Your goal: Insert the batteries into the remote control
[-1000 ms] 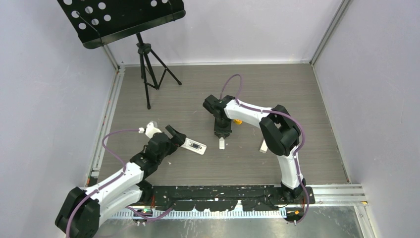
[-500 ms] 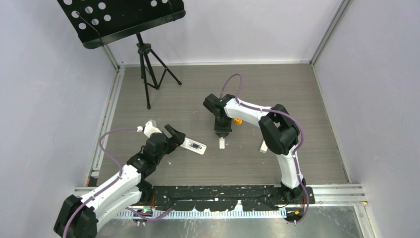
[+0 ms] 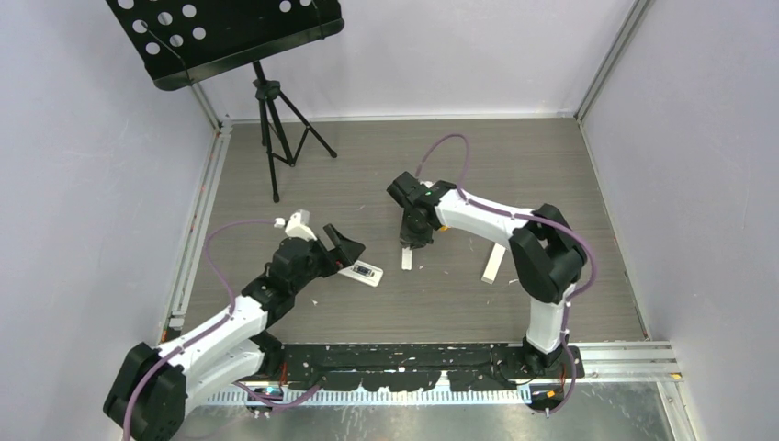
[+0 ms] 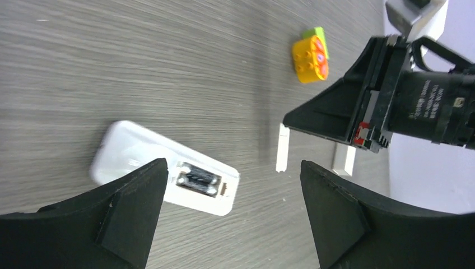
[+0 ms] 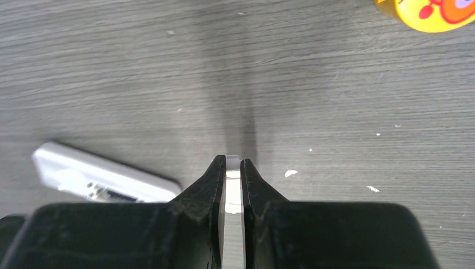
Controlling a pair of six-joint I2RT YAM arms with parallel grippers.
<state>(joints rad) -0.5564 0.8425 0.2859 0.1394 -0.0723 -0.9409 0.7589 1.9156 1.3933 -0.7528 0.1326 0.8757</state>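
The white remote control (image 3: 360, 272) lies back-up on the table, its battery compartment open. Dark batteries (image 4: 197, 179) sit in that compartment. My left gripper (image 3: 344, 248) is open and hovers over the remote, one finger (image 4: 129, 218) above its body; the left wrist view shows the remote (image 4: 140, 154) between the jaws. My right gripper (image 3: 411, 237) is shut on a thin white cover strip (image 3: 406, 260), to the remote's right. The right wrist view shows the strip (image 5: 233, 185) pinched between the fingers and the remote (image 5: 73, 168) at the lower left.
A second white strip (image 3: 493, 264) lies right of the right gripper. An orange-yellow toy on a lime-green block (image 4: 311, 56) sits behind the right gripper. A black music stand (image 3: 266, 119) is at the back left. Walls and rails bound the table.
My left gripper has moved right and forward over the remote, jaws still open. My right arm has risen a little and turned, and the white strip has shifted slightly with it.
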